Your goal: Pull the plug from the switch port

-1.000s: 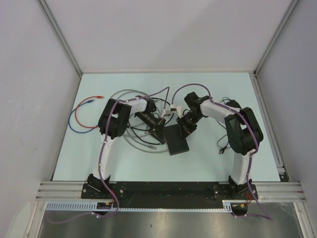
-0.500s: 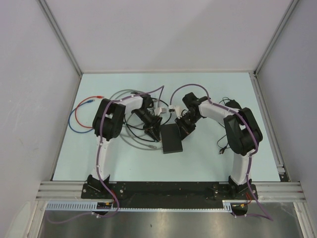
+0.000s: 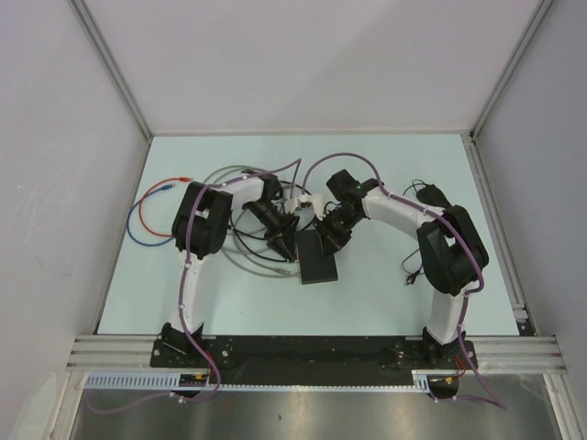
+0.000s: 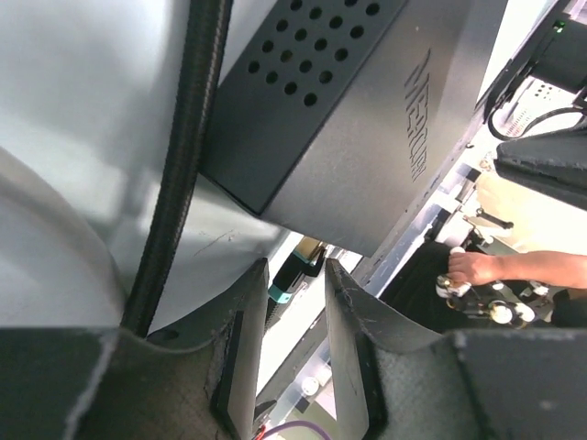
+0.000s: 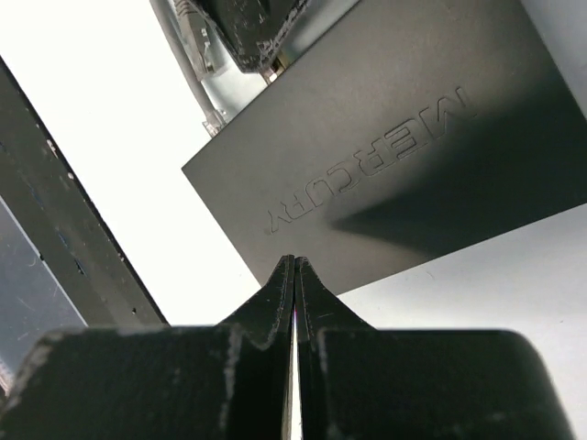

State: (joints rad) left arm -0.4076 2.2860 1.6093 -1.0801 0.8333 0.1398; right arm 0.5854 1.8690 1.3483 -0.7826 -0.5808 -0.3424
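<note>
"MERCURY" is embossed on the flat matte-black rectangular switch (image 5: pixel 394 137), which lies mid-counter (image 3: pixel 229 307) between the arms. Looped grey cable (image 3: pixel 240 261) and a black braided cable (image 4: pixel 183 156) crowd its left side. The right claw (image 5: pixel 293 266) is pressed together, its tip at the switch's edge. The left claw (image 4: pixel 293 270) stands slightly apart at the switch's corner around a small teal piece (image 4: pixel 280 291); whether it grips cannot be told.

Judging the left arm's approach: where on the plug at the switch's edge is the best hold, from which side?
Take the plug by its black-and-teal body, not the black cable, one finger on each flat side. Come from the cable end, in line with the switch port, so the pull runs straight out. The open left gripper looks lined up so.
</note>
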